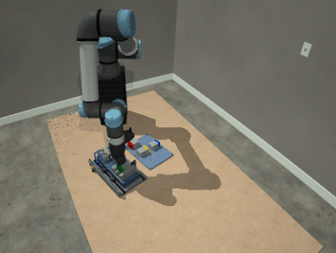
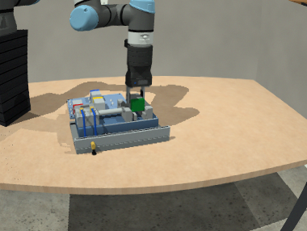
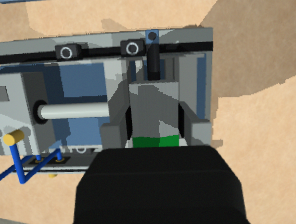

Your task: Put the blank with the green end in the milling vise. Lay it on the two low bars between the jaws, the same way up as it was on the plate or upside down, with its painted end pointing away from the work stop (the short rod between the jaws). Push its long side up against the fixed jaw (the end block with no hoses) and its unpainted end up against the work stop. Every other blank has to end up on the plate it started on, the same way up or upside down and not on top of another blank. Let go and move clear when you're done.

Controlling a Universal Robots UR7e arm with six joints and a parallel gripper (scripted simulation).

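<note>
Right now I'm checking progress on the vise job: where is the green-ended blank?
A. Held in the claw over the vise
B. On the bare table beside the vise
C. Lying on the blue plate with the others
A: the claw is shut on the green-ended blank, over the vise; the blue plate holds only the other blanks.

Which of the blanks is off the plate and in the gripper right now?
The green-ended blank, held by the gripper over the vise. The red, yellow and blue blanks lie on the plate.
</note>
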